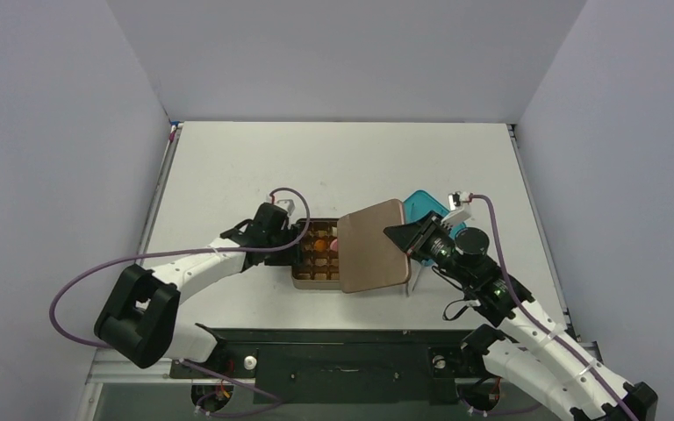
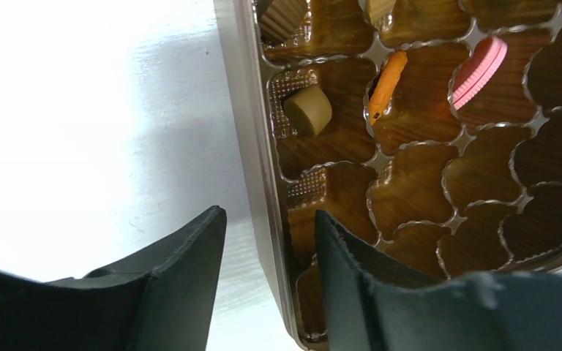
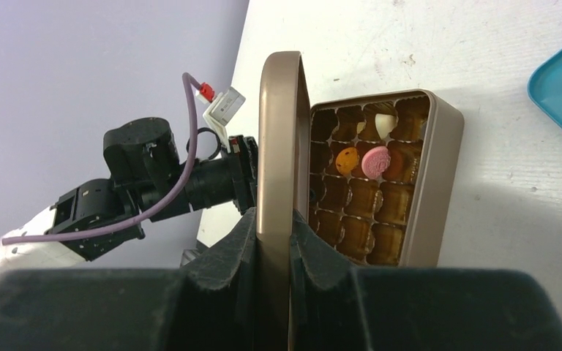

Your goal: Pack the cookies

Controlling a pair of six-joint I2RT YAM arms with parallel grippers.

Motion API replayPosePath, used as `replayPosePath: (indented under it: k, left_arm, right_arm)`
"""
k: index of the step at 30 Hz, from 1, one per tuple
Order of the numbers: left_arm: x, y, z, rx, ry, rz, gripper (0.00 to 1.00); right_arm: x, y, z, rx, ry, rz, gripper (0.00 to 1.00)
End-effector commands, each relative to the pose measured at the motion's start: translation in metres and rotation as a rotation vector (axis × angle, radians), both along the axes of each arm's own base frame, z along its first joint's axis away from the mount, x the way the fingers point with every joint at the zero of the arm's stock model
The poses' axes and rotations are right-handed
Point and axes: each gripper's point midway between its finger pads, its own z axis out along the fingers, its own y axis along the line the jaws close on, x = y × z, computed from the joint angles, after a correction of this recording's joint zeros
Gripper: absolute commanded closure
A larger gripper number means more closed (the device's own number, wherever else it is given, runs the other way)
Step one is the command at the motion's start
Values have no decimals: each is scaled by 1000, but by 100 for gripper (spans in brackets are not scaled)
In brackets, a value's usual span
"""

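Tan lid (image 3: 274, 146) pinched in right gripper (image 3: 272, 227); left gripper (image 2: 269, 223) half-open astride tin wall (image 2: 252, 146). Cookies (image 2: 477, 72) seemed light, brittle; pinch rims.

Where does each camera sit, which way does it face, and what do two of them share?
Top external: above and behind the robot, looking down at the table; left arm and right arm show.
Left wrist: on the left wrist, looking past the left gripper, astride a wall of the tin.
Right wrist: on the right wrist, looking along the lid in the right gripper toward the left arm.
Shared: both wrist views show the pink cookie and orange cookie.
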Motion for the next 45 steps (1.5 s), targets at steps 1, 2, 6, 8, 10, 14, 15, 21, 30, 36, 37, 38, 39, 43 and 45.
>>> replayPosePath:
  k: [1,2,6,8,10,14,15,21,30,36,37,38,39,43,45]
  left_arm:
    - [6,-2,16,-29,-67,9,49]
    - [7,-3,17,-36,-73,10,43]
    - [8,-6,22,-62,-90,8,35]
    - [10,-5,25,-66,-103,20,34]
    - [13,1,29,-53,-128,50,32]
    - [17,16,46,-34,-187,115,29]
    - [19,20,49,-30,-200,134,28]
    - [19,38,71,-67,-277,212,21]
    - [14,49,67,-188,-258,266,17]
    - [13,49,68,-246,-251,267,14]
    - [13,49,67,-248,-249,268,14]
    - [14,48,68,-255,-250,267,14]
    - [14,48,66,-256,-246,270,13]
    - [16,43,65,-285,-238,271,13]
    - [16,40,63,-297,-226,264,13]
  right_arm:
    - [13,7,20,114,-53,-26,100]
    - [13,8,20,121,-53,-27,100]
    - [19,14,16,154,-49,-43,100]
    - [22,17,11,155,-41,-51,100]
    - [23,21,10,171,-42,-55,100]
    - [28,31,12,204,-54,-57,100]
    - [26,34,12,207,-53,-49,100]
    - [37,55,5,208,-34,-37,100]
    - [56,92,9,273,-39,24,100]
    - [62,108,15,322,-46,65,100]
    - [65,111,13,322,-40,68,100]
    - [66,113,12,323,-38,69,100]
    - [68,116,9,328,-31,72,100]
    - [73,124,1,366,-11,79,100]
    - [75,127,-3,374,-2,84,100]
